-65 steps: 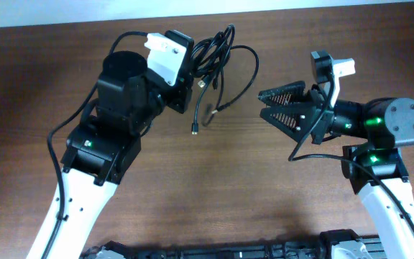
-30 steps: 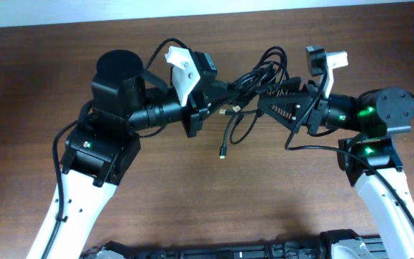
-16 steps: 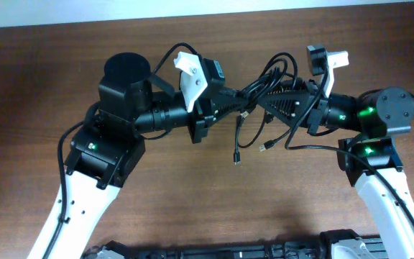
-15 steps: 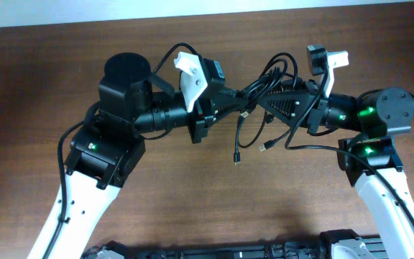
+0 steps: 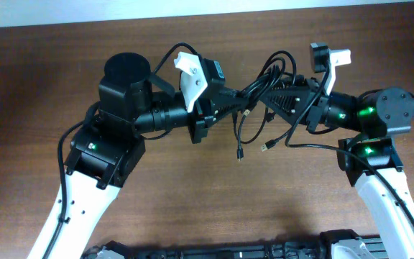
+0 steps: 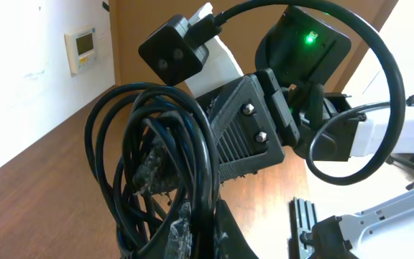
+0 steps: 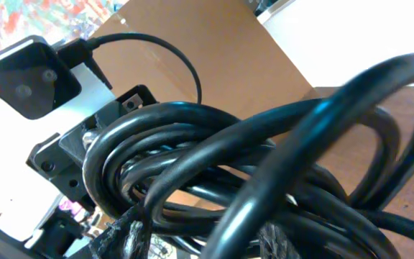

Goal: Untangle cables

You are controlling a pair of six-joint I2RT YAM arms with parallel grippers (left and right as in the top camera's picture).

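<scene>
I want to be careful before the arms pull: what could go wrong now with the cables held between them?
1. The left claw grips and the right claw is closing on the same bunch of cables close together, so pulling apart may tighten the knot.
2. The hanging plug ends could swing and catch in a loop.

Even, bright light overhead with soft shadows; the right wrist view shows the cables (image 7: 264,180) blurred close up.

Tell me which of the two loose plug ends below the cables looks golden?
The right-hand plug end: its tip is yellowish, while the other plug end, left of it, looks darker. Both trail from the cables.
</scene>
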